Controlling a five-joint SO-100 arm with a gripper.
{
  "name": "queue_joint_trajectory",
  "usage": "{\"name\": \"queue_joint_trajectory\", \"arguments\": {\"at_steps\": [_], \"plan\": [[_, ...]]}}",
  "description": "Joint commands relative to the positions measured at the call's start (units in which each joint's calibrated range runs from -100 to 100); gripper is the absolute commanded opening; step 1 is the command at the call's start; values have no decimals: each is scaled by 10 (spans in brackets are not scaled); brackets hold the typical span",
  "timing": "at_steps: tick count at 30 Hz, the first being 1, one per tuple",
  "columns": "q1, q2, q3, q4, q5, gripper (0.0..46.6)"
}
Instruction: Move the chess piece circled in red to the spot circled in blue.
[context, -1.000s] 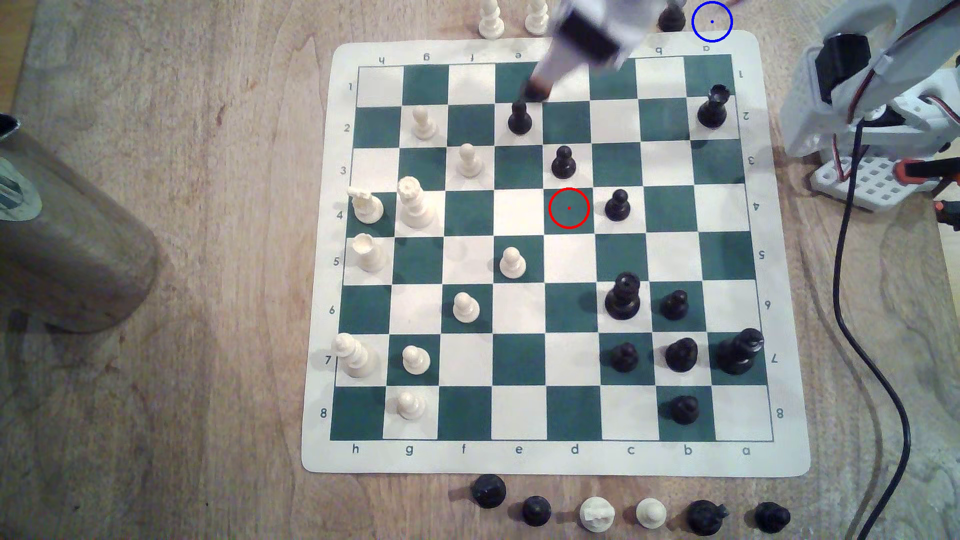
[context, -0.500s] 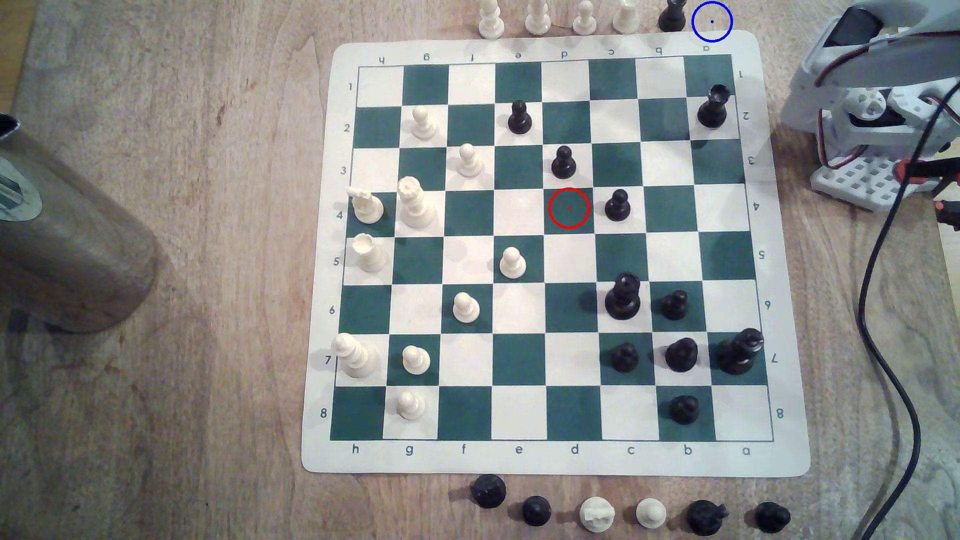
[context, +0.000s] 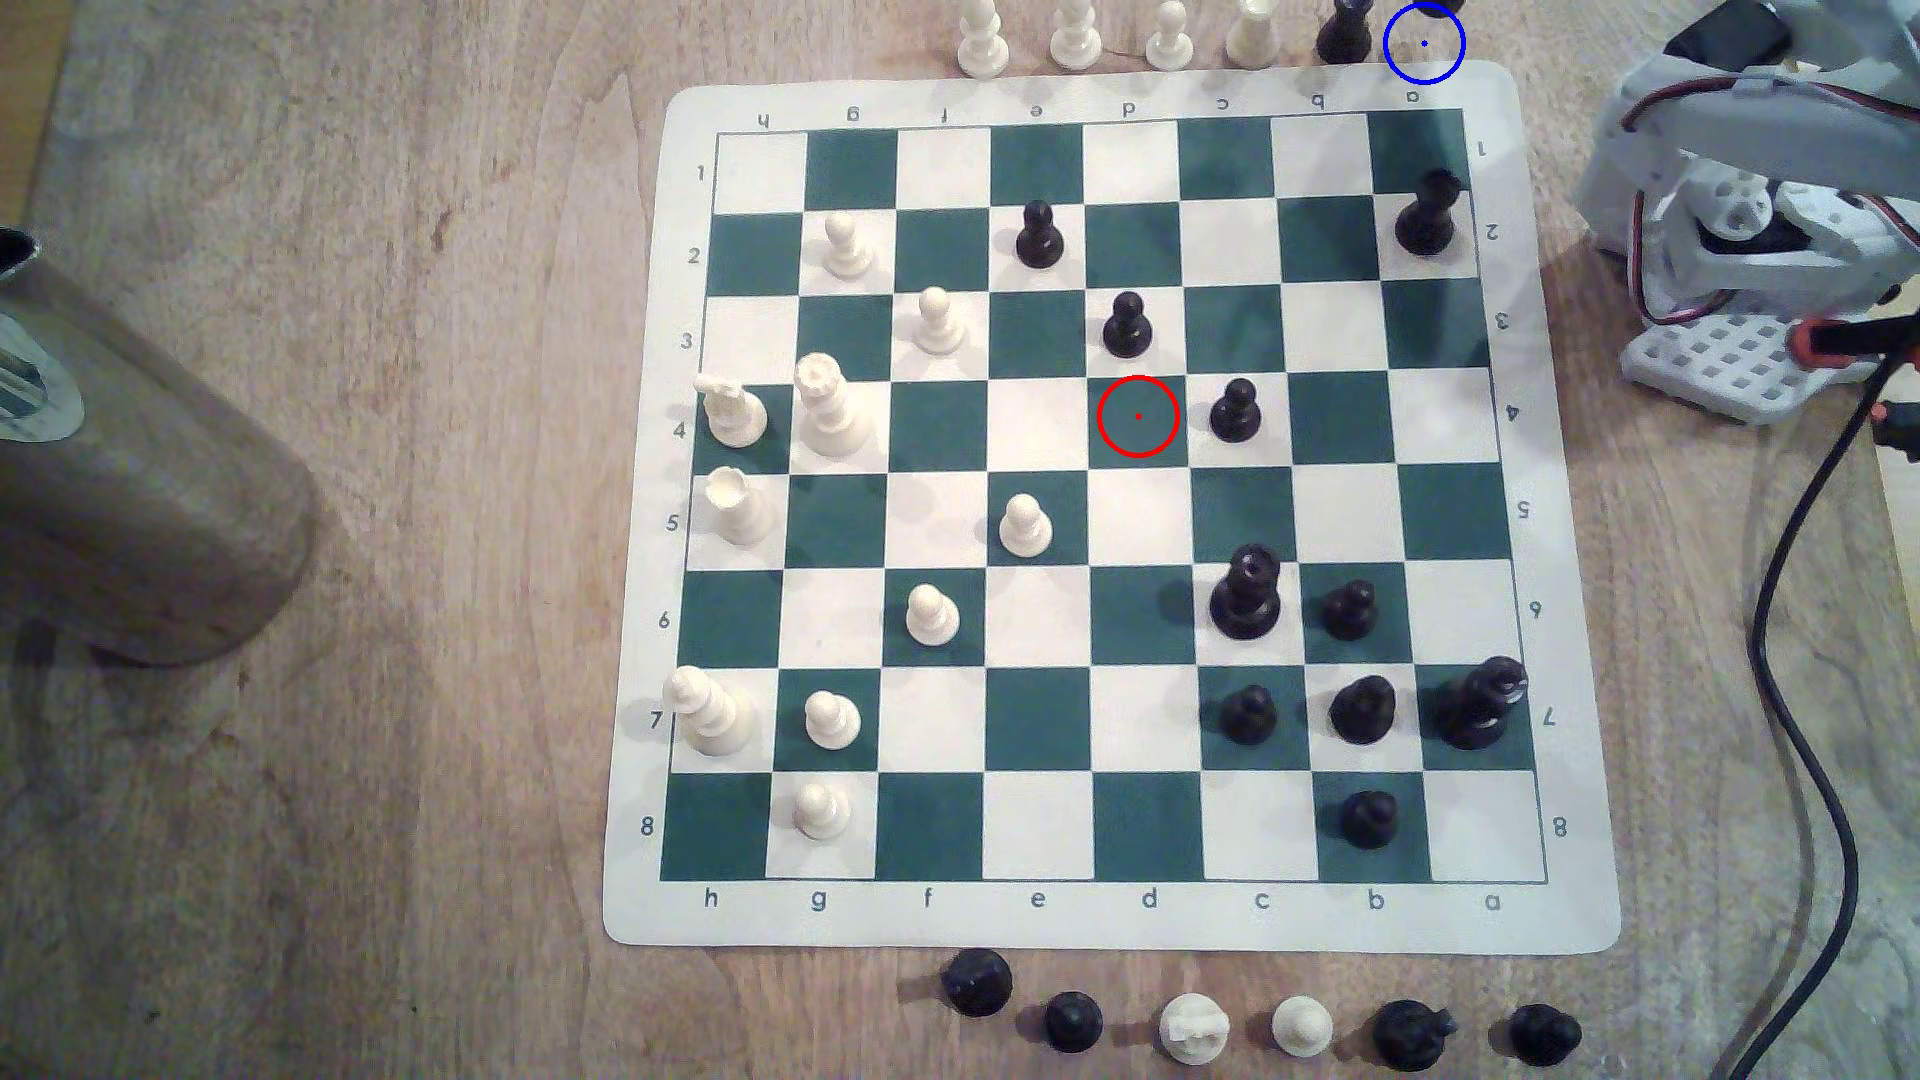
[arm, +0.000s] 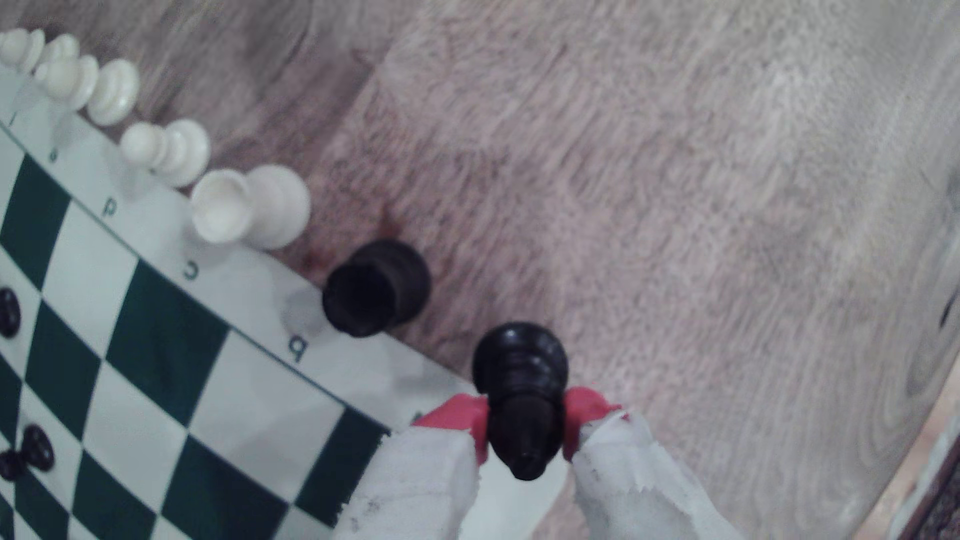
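At the far left of the exterior view a dull grey cylinder (context: 135, 467) lies on the wooden table (context: 416, 623), well apart from the chessboard mat (context: 1127, 919). Moving right across the board, cream pieces fill the h to e files and black ones the e to a files. The red ring (context: 1138, 416) sits on green square d4 with no piece inside it; a black pawn stands just beyond it on d3 and another beside it on c4.

Along the board's far edge, off the mat, stand four cream pieces (context: 1075, 36) in a row, then a taller black piece with a notched top (context: 1342, 36). Just right of that is the spot (context: 1423, 43), a blue ring on bare wood by the a1 corner. A dark shape at the frame's top edge meets the ring's upper rim; from this view I cannot tell what it is.

Further right, my white arm (context: 1756, 197) is folded above its base, with a black cable (context: 1808, 727) trailing down.

In my wrist view, my gripper (arm: 524, 423) has its red pads (arm: 457, 420) pressed against either side of the chess piece (arm: 519, 358), jaws narrow, clamped at its neck. Its base hangs over bare wood just past the board's corner, near the notched black piece (arm: 376, 288) but apart from it. Whether the base touches the wood, I cannot tell.
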Motion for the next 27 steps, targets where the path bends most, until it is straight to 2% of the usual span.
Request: {"name": "queue_joint_trajectory", "arguments": {"at_steps": [1, 11, 19, 27], "plan": [[-6, -9, 4, -20, 0, 5], [-35, 13, 11, -34, 4, 5], [-29, 36, 23, -43, 17, 5], [-28, 50, 29, -53, 20, 5]]}}
